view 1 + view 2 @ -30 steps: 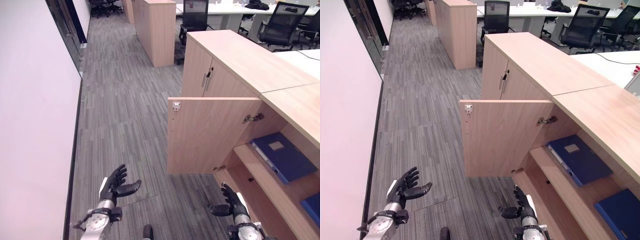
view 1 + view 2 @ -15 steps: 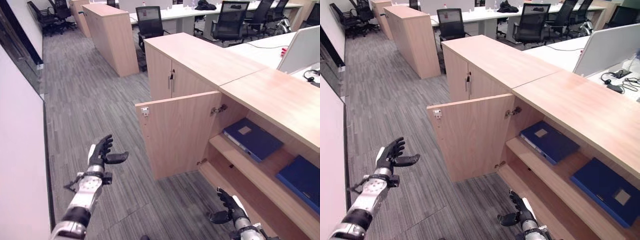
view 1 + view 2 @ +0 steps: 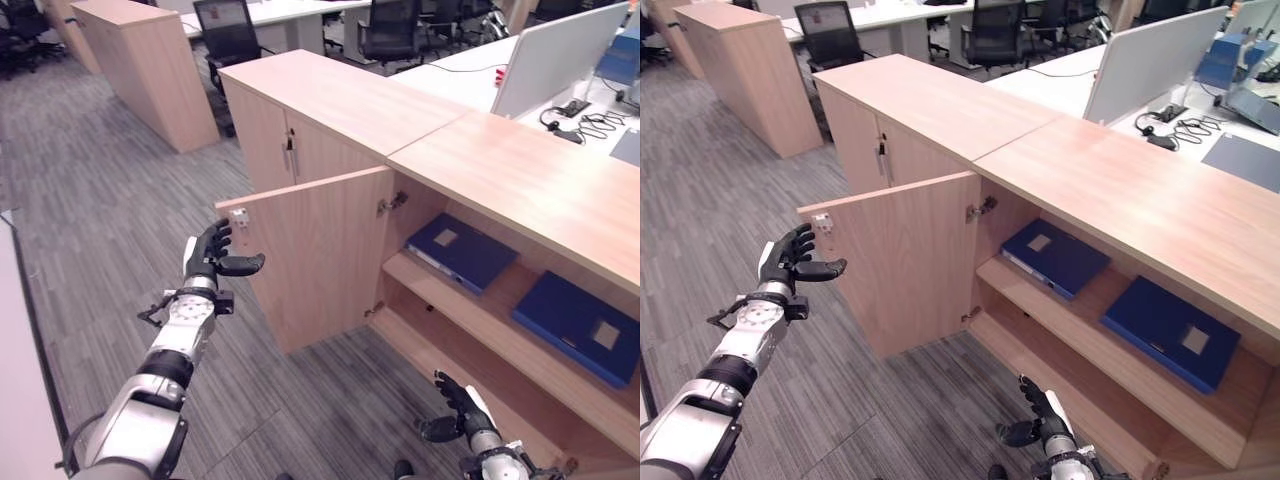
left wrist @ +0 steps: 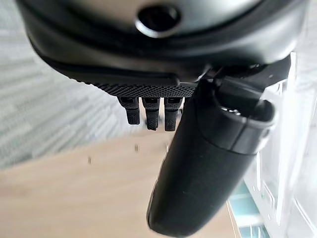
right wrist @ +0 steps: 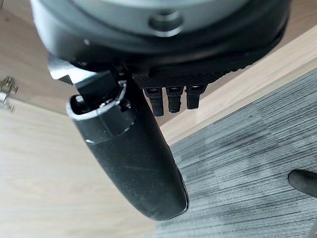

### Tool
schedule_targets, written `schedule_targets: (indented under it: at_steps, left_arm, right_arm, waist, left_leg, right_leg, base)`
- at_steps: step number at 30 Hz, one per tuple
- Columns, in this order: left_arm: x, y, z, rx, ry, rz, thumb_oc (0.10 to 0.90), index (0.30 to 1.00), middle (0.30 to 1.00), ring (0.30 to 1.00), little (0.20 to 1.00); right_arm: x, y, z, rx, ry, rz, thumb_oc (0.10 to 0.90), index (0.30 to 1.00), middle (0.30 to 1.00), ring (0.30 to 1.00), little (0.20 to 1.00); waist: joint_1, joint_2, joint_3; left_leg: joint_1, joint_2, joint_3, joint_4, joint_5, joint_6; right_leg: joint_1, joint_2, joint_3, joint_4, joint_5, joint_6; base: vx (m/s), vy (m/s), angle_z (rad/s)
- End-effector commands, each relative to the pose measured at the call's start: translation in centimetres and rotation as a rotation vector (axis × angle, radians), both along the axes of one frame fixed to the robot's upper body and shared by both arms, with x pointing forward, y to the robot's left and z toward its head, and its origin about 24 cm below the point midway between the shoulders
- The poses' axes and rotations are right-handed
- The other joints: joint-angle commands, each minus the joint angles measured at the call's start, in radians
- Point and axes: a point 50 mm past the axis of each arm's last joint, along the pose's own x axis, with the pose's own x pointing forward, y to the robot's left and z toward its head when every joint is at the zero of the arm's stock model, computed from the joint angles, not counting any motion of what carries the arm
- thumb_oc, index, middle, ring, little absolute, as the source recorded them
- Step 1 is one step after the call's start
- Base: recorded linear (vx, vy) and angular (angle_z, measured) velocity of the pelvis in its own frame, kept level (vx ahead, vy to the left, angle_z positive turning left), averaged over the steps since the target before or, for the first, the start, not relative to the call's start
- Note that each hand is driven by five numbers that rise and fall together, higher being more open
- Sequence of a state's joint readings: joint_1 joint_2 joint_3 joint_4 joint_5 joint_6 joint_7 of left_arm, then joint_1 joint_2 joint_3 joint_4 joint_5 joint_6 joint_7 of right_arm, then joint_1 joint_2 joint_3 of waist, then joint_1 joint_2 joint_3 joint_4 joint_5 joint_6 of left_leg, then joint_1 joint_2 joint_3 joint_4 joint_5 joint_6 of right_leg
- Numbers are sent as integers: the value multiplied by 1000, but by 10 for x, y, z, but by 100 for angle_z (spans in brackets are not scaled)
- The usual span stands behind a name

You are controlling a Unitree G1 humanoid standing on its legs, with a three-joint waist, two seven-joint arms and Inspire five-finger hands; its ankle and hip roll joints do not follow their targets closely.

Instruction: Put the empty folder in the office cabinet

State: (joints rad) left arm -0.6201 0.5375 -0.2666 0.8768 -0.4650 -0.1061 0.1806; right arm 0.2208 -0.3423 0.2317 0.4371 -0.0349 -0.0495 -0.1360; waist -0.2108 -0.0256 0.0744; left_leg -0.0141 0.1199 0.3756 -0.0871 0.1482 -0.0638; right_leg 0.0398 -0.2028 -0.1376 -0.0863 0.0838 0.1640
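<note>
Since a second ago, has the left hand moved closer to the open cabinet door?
Yes. The left hand now sits right beside the outer edge of the open cabinet door; a second ago it hung low, well short of it.

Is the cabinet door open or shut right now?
Open. The cabinet door stands swung out from the cabinet, exposing the shelf with two blue folders lying flat. The left hand hovers by the door's edge.

We count two blue folders on the open cabinet's shelf: one (image 3: 1055,257) lying farther from the right hand (image 3: 1042,424), another (image 3: 1170,332) beside it. Two robot hands, the left hand (image 3: 790,262) just beside an open cabinet door (image 3: 905,260). Four wooden cabinets: the open one (image 3: 1120,200), a closed one (image 3: 910,110), two far ones (image 3: 745,70). Several office chairs (image 3: 830,30) (image 3: 990,30).
</note>
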Motion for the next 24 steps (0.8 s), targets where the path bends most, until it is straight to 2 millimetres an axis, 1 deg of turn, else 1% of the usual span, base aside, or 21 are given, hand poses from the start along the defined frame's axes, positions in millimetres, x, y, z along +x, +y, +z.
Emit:
schedule_targets:
  at_steps: [1,2,4,6,8,9,13,15,16,17,19,20,21,22,24]
  left_arm:
    - [43,-12,114,66,-327,-77,800,900,900,900,900]
    - [43,-12,114,66,-327,-77,800,900,900,900,900]
    - [45,-14,115,69,-325,-85,800,900,900,900,900]
    - [46,-15,116,90,-318,-89,800,900,900,900,900]
    - [46,-16,117,92,-319,-92,800,900,900,900,900]
    - [46,-18,116,99,-318,-102,800,900,900,900,900]
    - [46,-25,111,96,-323,-127,800,900,900,900,900]
    - [44,-32,107,133,-315,-170,800,900,900,900,900]
    - [42,-35,99,155,-296,-194,800,900,900,900,900]
    - [42,-35,99,155,-296,-194,800,900,900,900,900]
    - [39,-38,90,169,-274,-214,800,900,900,900,900]
    - [35,-45,80,145,-276,-225,800,900,900,900,900]
    - [35,-45,79,145,-275,-225,800,900,900,900,900]
    - [27,-55,68,92,-289,-251,800,900,900,900,900]
    - [12,-64,41,-21,-269,-263,800,900,900,900,900]
  right_arm:
    - [48,-2,43,-6,-264,34,800,900,900,900,900]
    - [48,-2,43,-6,-264,33,800,900,900,900,900]
    - [45,-5,41,-8,-253,22,800,900,900,900,900]
    - [38,-8,37,-6,-234,2,800,900,900,900,900]
    - [36,-8,35,-1,-226,-4,800,900,900,900,900]
    - [31,-9,33,5,-213,-10,800,900,900,900,900]
    - [24,-10,29,6,-190,-20,800,900,900,900,900]
    - [22,-12,28,0,-181,-21,800,900,900,900,900]
    - [20,-13,26,-3,-171,-23,800,900,900,900,900]
    - [20,-13,26,-3,-171,-23,800,900,900,900,900]
    - [19,-15,25,-10,-165,-27,800,900,900,900,900]
    - [18,-16,23,-17,-158,-41,800,900,900,900,900]
    - [18,-16,23,-18,-157,-41,800,900,900,900,900]
    - [19,-17,24,-20,-162,-51,800,900,900,900,900]
    - [16,-16,20,-18,-146,-73,800,900,900,900,900]
  waist:
    - [-8,22,34]
    - [-7,22,34]
    - [-19,21,32]
    - [-35,17,28]
    - [-38,18,27]
    - [-46,18,25]
    - [-48,17,23]
    - [-47,16,23]
    - [-44,16,21]
    - [-44,17,21]
    - [-37,16,21]
    - [-25,15,22]
    - [-27,16,21]
    - [-13,12,24]
    - [7,9,27]
  left_leg:
    - [201,-4,-21,0,-208,-30]
    - [202,-4,-20,0,-208,-31]
    - [209,-6,-7,0,-214,-30]
    - [219,-5,8,0,-218,-30]
    - [223,-5,13,0,-219,-30]
    - [229,-7,18,0,-223,-30]
    - [234,-7,22,0,-225,-31]
    - [238,-8,20,0,-227,-30]
    - [243,-8,16,0,-229,-30]
    - [243,-8,16,0,-229,-30]
    - [244,-7,12,0,-228,-30]
    - [242,-6,4,0,-225,-30]
    - [242,-5,3,0,-225,-30]
    - [237,-4,-10,0,-223,-29]
    - [232,-3,-24,0,-220,-28]
  right_leg:
    - [-51,-22,-20,79,-15,89]
    - [-51,-22,-19,79,-15,89]
    - [-56,-20,-10,79,-11,92]
    - [-58,-20,1,78,-9,94]
    - [-58,-20,4,78,-8,94]
    - [-58,-20,7,77,-7,95]
    - [-55,-21,7,75,-6,96]
    - [-50,-23,5,74,-6,95]
    - [-43,-24,2,70,-7,95]
    - [-43,-24,2,70,-7,95]
    - [-36,-26,-4,69,-9,94]
    - [-27,-26,-17,67,-10,92]
    - [-26,-26,-18,66,-10,92]
    - [-23,-27,-27,65,-13,89]
    - [-13,-30,-43,63,-16,85]
  base:
    - [32,16,-20]
    - [30,21,-17]
    - [37,24,-20]
    - [46,26,-21]
    - [27,16,-24]
    - [21,9,-12]
    - [7,-4,-7]
    - [-8,-9,-9]
    - [-5,-6,-6]
    - [0,0,0]
    - [-16,-14,-1]
    - [0,0,0]
    - [-53,-32,4]
    - [-48,-29,10]
    - [-53,-36,15]
